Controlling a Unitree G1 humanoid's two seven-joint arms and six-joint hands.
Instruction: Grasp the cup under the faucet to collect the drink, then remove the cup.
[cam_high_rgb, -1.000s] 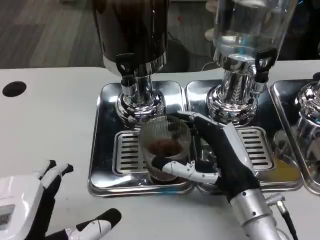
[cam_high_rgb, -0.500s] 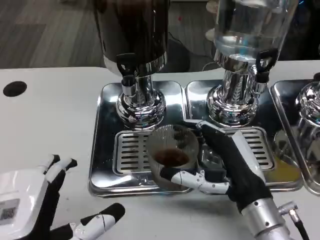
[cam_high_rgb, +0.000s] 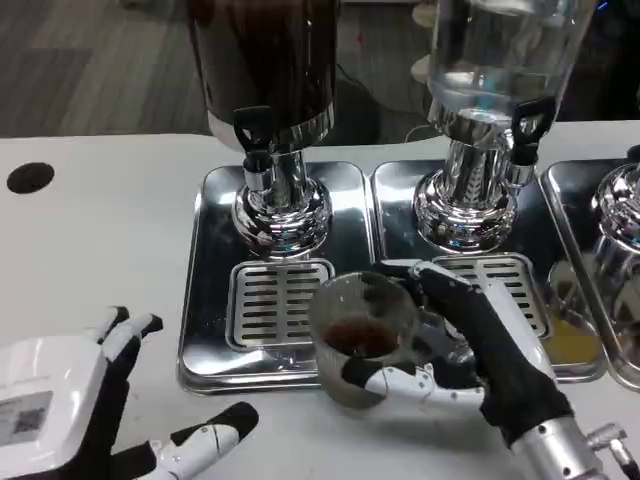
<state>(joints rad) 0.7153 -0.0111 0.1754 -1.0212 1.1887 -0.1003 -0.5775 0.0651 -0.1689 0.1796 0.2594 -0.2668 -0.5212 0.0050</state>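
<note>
Beyond the white table lies what looks like grey wood-plank floor, dimly lit.

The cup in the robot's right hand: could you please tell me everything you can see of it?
The cup is a clear, ribbed tumbler that looks like glass or plastic, with a little dark brown drink in the bottom. It stands roughly upright, mouth open to the camera. The right hand grips it from the right, fingers wrapped around its wall. It sits over the front edge of the left metal tray, forward and right of the dark dispenser's faucet, not beneath it.
</note>
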